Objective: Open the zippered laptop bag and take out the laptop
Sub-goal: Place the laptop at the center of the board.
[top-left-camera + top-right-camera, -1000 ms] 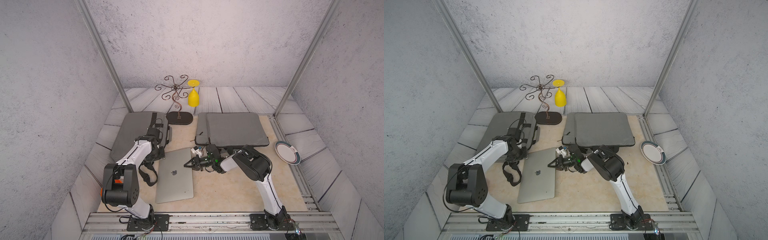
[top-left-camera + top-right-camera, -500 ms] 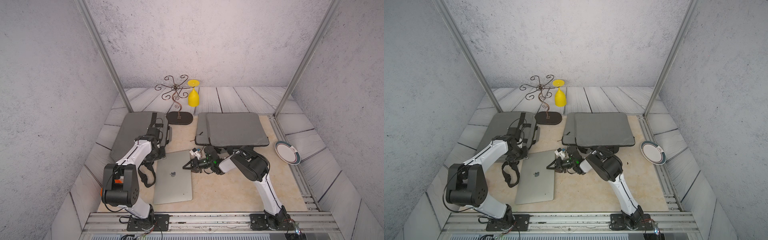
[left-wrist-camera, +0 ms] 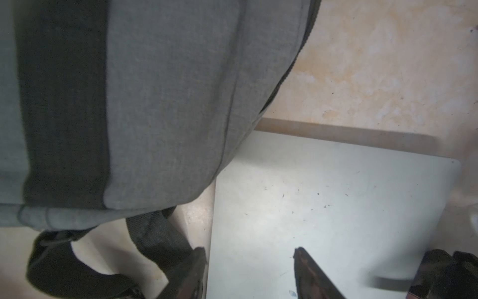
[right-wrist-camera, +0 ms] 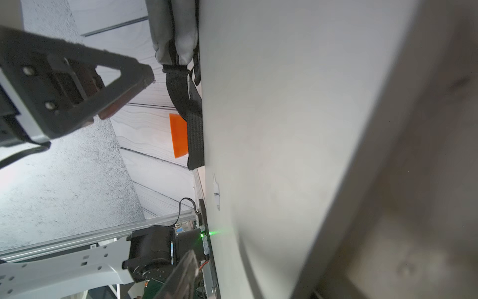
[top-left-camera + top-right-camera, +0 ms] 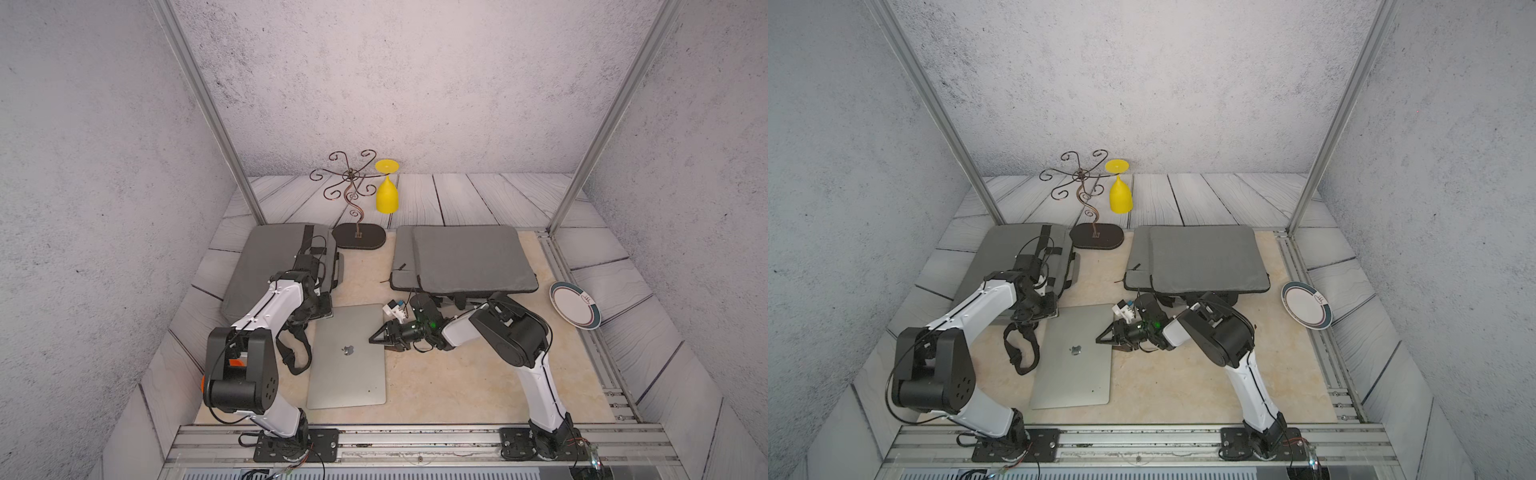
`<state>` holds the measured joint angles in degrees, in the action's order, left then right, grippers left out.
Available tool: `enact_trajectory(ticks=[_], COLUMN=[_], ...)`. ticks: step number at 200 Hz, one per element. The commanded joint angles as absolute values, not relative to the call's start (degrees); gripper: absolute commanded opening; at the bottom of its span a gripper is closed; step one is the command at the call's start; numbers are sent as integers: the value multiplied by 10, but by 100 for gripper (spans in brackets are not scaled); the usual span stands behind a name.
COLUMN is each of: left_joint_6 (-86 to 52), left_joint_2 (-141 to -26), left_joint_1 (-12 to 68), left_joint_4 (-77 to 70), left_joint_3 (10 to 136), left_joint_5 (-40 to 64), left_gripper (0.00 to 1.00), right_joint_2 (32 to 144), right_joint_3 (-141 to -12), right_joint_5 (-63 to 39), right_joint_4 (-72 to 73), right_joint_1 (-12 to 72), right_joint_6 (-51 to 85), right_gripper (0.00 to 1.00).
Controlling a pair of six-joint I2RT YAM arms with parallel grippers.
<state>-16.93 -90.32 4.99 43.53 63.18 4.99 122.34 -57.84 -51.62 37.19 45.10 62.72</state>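
Observation:
The silver laptop (image 5: 349, 365) (image 5: 1073, 365) lies flat and closed on the beige mat, outside the grey zippered laptop bag (image 5: 266, 266) (image 5: 1000, 257) at the back left. My left gripper (image 5: 322, 309) (image 3: 248, 255) hangs open over the laptop's far left corner. One of its fingers is at the lid's edge and the other is above the lid (image 3: 336, 207). In this view the bag's corner (image 3: 168, 103) overlaps that corner. My right gripper (image 5: 376, 337) (image 5: 1102, 337) is rolled sideways at the laptop's right edge. It is open, and the one finger (image 4: 185, 269) that shows stands off the lid (image 4: 284, 129).
A black strap (image 5: 297, 353) loops on the mat left of the laptop. Another grey padded bag (image 5: 469, 257) lies at the back right, just behind my right arm. A wire stand (image 5: 353, 195) with a yellow glass (image 5: 386, 195) stands at the back. A plate (image 5: 575, 305) leans at the right.
My right gripper has opened and let go of the laptop's right edge. The laptop has swung slightly and settled flat on the mat. The left arm has stayed put.

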Motion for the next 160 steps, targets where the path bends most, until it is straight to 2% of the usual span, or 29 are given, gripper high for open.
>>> enact_trajectory(ticks=[1,52,121,160], left_joint_6=[-162,-158,-155,-153], left_joint_2=[-898,-907,-916,-906], left_joint_1=[49,49,49,49], left_joint_4=[443,442,441,435], left_joint_3=[640,650,663,666], left_joint_5=[57,71,88,123], left_gripper=[57,57,57,57], right_joint_2=[1147,1097,1120,1068], right_joint_3=[-580,-588,-640,-635], right_joint_5=[-508,-482,-482,-458], right_joint_4=[251,97,31,-9], right_joint_1=[457,459,479,466], right_joint_6=[526,420,383,355], right_gripper=[56,59,59,60])
